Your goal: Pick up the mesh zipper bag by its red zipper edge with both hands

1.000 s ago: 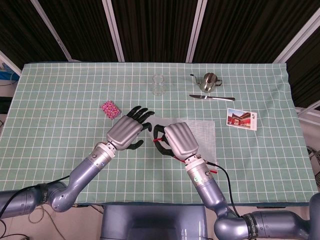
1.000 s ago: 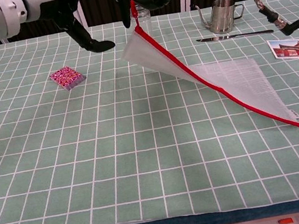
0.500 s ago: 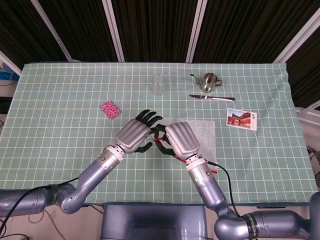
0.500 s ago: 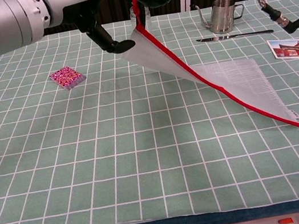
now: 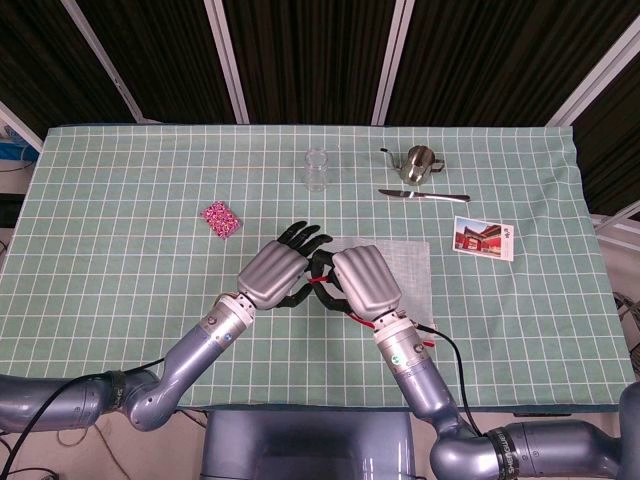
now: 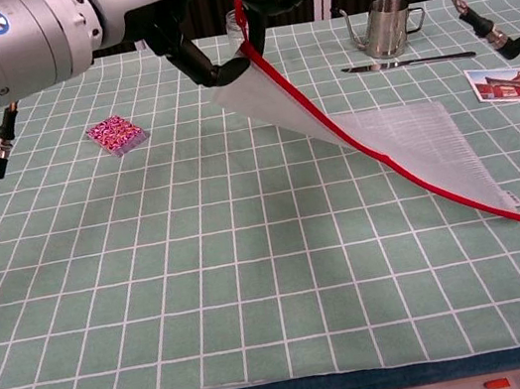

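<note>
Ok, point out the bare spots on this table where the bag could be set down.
Free: the near-left cloth, in front of the patterned packet, and the far-left corner. Crowded: the far right, where the glass, steel pitcher, knife and postcard lie, and the middle, under both hands and the mesh bag.

open cloth all along the near side of the table (image 5: 120, 330) and out to the left. small pink patterned box (image 5: 220, 218) just left of the left hand (image 5: 275, 275). far off: glass (image 5: 317, 168), metal pitcher (image 5: 419, 163), knife (image 5: 424, 195); postcard (image 5: 484, 238) to the right.
</note>
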`<state>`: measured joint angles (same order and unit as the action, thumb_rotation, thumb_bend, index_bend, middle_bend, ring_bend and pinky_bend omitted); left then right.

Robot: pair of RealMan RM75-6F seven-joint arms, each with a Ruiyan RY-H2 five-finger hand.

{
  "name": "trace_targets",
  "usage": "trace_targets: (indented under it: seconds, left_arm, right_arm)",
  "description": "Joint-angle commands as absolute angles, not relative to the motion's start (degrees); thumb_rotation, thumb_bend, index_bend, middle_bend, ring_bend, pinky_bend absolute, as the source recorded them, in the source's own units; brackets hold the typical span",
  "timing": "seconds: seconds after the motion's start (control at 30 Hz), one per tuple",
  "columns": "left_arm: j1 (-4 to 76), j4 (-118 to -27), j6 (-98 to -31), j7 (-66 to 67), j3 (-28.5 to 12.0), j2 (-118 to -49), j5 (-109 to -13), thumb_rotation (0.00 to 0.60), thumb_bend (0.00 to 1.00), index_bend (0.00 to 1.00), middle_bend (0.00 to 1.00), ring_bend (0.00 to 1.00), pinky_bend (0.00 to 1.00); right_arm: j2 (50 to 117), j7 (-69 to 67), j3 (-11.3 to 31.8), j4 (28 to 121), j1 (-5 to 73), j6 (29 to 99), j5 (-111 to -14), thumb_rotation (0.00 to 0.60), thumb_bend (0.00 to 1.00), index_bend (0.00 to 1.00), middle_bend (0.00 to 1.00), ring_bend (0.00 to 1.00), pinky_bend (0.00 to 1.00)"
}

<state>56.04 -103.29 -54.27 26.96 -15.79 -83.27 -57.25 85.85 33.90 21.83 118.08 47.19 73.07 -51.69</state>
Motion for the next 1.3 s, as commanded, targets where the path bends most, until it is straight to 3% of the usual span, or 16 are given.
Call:
trace_targets:
  seconds: [0.03, 0.57, 1.3]
  left_arm:
    - [56.13, -103.17, -54.61, 26.88, -15.62, -83.27, -57.11, 0.600, 0.44, 0.53, 0.14, 0.00, 0.01]
    - [56.09, -103.01, -57.73, 25.48, -15.55, -83.86, -57.95, 0.600, 0.47, 0.57, 0.15, 0.00, 0.01]
    - [55.25, -104.09, -63.47, 23.09, -18.36, -85.73, -58.17, 0.600, 0.47, 0.57, 0.15, 0.00, 0.01]
  right_arm:
    - [85.84, 33.74, 21.68, 118.06, 47.29, 73.20, -51.67, 0.600, 0.62, 0.68, 1.00, 0.99, 0.89]
    - [84.34, 32.17, 20.33, 118.48, 46.33, 74.83, -52.39, 0.600, 0.62, 0.69, 1.00, 0.99, 0.89]
    - [84.66, 30.85, 18.41, 117.47, 44.72, 76.11, -51.75, 0.600, 0.64, 0.70, 1.00, 0.99, 0.89]
